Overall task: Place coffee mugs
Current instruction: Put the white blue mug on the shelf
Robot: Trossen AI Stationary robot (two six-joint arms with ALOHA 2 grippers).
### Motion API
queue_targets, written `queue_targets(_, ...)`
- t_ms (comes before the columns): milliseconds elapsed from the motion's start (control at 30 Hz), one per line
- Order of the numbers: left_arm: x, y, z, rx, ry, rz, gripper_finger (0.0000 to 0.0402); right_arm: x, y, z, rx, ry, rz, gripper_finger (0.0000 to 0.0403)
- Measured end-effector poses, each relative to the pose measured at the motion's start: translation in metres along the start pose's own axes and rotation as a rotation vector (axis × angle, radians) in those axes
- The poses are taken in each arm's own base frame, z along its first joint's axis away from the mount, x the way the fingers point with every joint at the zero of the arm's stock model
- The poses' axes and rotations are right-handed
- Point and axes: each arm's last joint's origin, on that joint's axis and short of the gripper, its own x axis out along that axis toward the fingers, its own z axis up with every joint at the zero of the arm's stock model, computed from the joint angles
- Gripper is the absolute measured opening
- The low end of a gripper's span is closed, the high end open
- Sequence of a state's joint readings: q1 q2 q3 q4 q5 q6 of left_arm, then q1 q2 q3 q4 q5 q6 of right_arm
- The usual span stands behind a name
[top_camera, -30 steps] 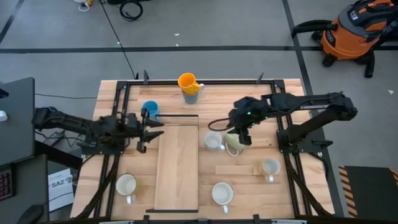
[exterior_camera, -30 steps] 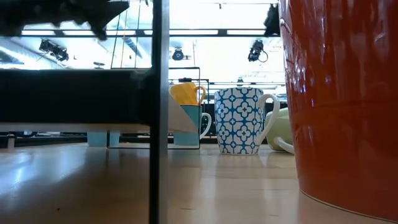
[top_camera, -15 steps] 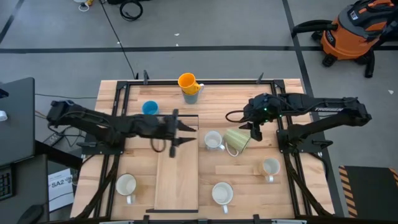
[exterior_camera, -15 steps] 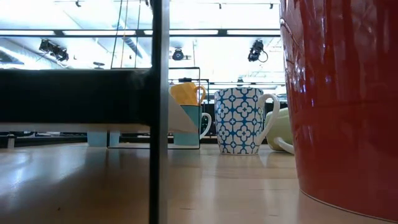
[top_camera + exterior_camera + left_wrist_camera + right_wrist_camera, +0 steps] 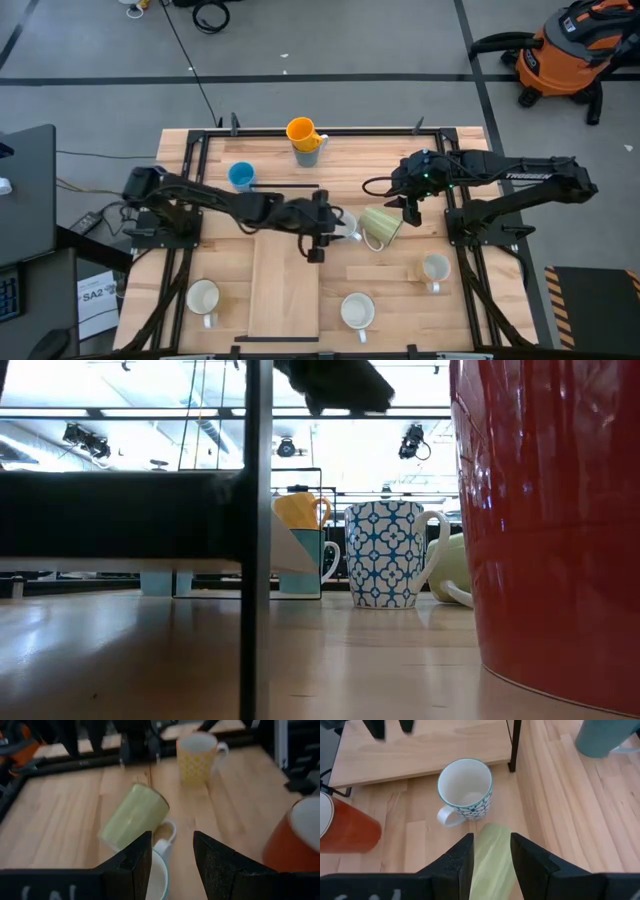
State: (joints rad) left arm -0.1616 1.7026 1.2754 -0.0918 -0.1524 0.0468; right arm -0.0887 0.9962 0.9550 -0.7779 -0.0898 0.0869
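A blue-patterned white mug (image 5: 344, 226) stands upright right of the raised wooden board (image 5: 285, 275). Beside it a pale green mug (image 5: 381, 226) lies on its side on the table. My left gripper (image 5: 328, 226) reaches across the board and hangs open above the patterned mug; in the left wrist view its fingers (image 5: 135, 865) frame that mug's handle (image 5: 167, 831) without touching. My right gripper (image 5: 406, 210) is open, up and to the right of the green mug (image 5: 490, 850). Low view: the left gripper (image 5: 330, 380) hangs high above the patterned mug (image 5: 385, 553).
An orange-yellow mug (image 5: 300, 130) sits on a greyish mug (image 5: 309, 152) at the far edge. A bright blue mug (image 5: 240, 175) stands left of the board. Three more mugs stand along the near side (image 5: 203, 297), (image 5: 357, 310), (image 5: 435, 267). A black frame (image 5: 330, 131) rims the table.
My left gripper has swept from the table's left side across the wooden board toward the right, ending above the patterned mug, still open. My right gripper drew back from over the green mug toward the right edge, then held still. The mugs have not moved.
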Motion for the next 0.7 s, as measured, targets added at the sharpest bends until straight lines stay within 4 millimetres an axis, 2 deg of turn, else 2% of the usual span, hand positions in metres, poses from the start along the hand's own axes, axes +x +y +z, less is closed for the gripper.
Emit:
queue_targets(167,0.022,-0.004,-0.019,0.013,0.085,-0.004,0.0151,0.0,0.0,0.0,0.0,-0.001,0.0,0.0133)
queue_targets(367,0.04,-0.007,-0.034,0.021,0.144,-0.004,0.0151,0.0,0.0,0.001,-0.001,-0.007,0.001,0.0133)
queue_targets(567,0.05,-0.009,-0.045,0.029,0.185,0.014,0.0151,0.0,0.0,0.001,0.0,-0.007,0.001,0.0133)
queue_targets(700,0.051,-0.007,-0.044,0.031,0.179,0.049,0.0151,0.0,0.0,0.001,-0.001,-0.008,0.001,0.0133)
